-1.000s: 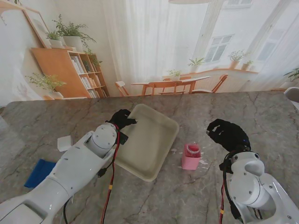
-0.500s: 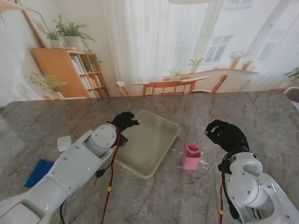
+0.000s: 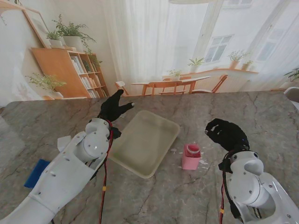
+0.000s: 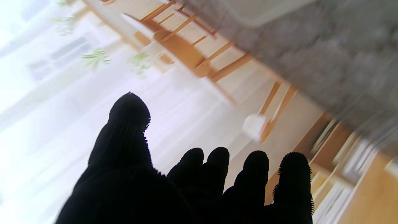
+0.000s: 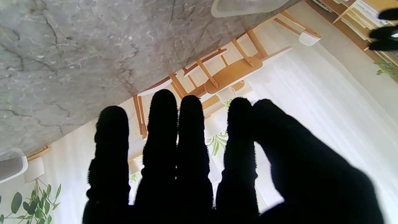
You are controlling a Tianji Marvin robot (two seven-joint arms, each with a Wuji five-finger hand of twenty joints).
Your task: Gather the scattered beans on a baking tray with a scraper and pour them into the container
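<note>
Since a second ago the left hand (image 3: 114,107) has let go of the baking tray (image 3: 145,142) rim and lifted up and away toward the far edge of the table (image 3: 56,116), fingers spread, holding nothing; the tray now lies flat instead of tipped. Right hand (image 3: 226,134) hasn't really budged, hovering empty and loosely open to the right of the pink container (image 3: 191,156), which stands just off the tray's right corner. Tray looks bare, and a few pale specks lie around the container, too small to tell. Looks like the pour is done and this is the retreat. Next probably just means parking both arms without bumping the container
</note>
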